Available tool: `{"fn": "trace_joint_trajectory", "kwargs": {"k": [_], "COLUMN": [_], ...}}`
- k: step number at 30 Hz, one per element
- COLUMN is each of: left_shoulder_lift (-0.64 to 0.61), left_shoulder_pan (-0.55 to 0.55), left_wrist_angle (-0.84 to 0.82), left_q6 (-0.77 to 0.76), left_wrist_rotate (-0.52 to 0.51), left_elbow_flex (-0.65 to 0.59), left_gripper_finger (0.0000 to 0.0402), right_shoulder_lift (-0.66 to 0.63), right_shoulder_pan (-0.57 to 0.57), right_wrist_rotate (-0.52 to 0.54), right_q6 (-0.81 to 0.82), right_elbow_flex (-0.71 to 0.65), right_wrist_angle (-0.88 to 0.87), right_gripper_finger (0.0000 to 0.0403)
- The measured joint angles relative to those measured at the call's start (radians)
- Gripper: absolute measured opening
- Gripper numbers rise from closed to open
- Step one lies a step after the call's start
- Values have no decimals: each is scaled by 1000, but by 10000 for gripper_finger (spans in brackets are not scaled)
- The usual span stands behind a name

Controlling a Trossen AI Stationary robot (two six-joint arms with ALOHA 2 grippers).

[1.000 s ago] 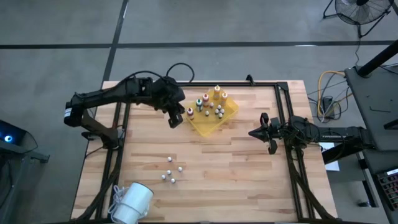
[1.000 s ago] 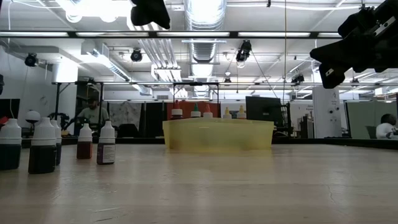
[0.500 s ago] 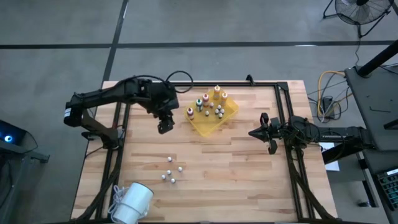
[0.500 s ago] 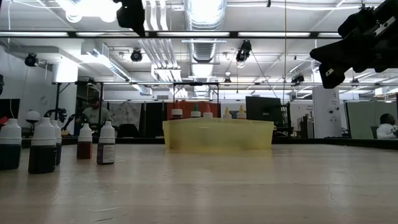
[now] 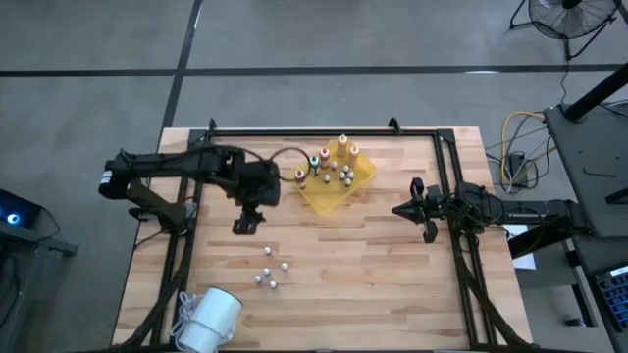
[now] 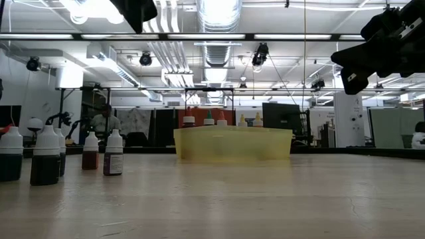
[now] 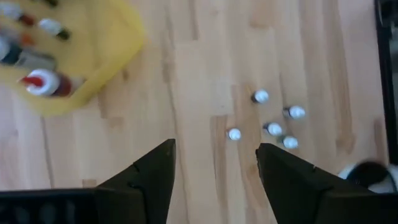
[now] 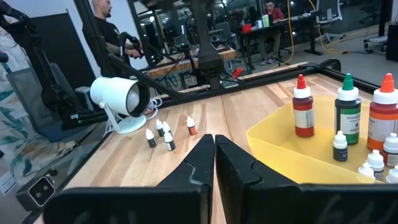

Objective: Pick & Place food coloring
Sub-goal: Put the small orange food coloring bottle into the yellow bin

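Several tiny white-capped food coloring bottles (image 5: 268, 272) stand upright on the wooden table, also seen in the left wrist view (image 7: 273, 129) and the low view (image 6: 46, 156). A yellow tray (image 5: 314, 201) at the far middle holds taller bottles with red (image 5: 299, 176), green and orange caps, plus small white-capped ones. My left gripper (image 5: 245, 224) hangs open above bare wood between the tray and the loose bottles, fingers pointing steeply down, nothing between them (image 7: 214, 180). My right gripper (image 5: 400, 209) waits shut to the right of the tray, level and above the table.
A white round lamp-like object (image 5: 208, 319) lies at the near left corner. Black frame rails (image 5: 461, 265) run along the table's left, right and far sides. Bare wood lies between the tray and the loose bottles. People sit in the room beyond the table (image 8: 102, 9).
My left gripper has moved away from the tray's left corner, toward the table's near and left edges, and has sunk a little while rolling its wrist. The red-capped bottle stays standing at the tray's left corner. My right arm has kept still.
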Motion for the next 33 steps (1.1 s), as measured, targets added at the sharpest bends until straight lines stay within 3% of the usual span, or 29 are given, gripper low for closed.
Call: {"fn": "trace_joint_trajectory", "kwargs": {"k": [14,25,33], "left_shoulder_lift": [0,4,60], "left_shoulder_pan": [-111,-171,-183], "left_wrist_angle": [61,108,102], "left_q6": [283,412,424], "left_wrist_rotate": [1,1,2], "left_elbow_flex": [-122,-157,-171], "left_gripper_finger": [197,197,197], "right_shoulder_lift": [0,0,0], "right_shoulder_pan": [0,0,0], "right_wrist_rotate": [0,0,0], "right_q6": [0,0,0], "right_elbow_flex": [0,0,0], "right_wrist_angle": [0,0,0], "right_gripper_finger": [9,9,9]}}
